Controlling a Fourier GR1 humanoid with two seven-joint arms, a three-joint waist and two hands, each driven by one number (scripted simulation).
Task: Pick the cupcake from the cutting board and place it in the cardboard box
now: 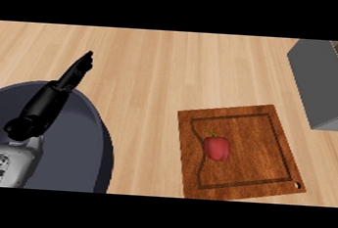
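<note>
Red pepper (217,148) (no cupcake) on cutting board (272,127), untouched.

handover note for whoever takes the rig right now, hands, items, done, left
Left robot hand: open, fingers straight, raised at the view's left, holding nothing.
Right robot hand: only its dark tip in view, at the right edge.
Cutting board: right of centre, carrying a red pepper; no cupcake shows on it.
Grey box: at the upper right edge, the right hand's tip seen in its opening.
Done: cupcake off the board, right hand at the box. Left: release the cupcake in the box if still held, withdraw the hand.
</note>
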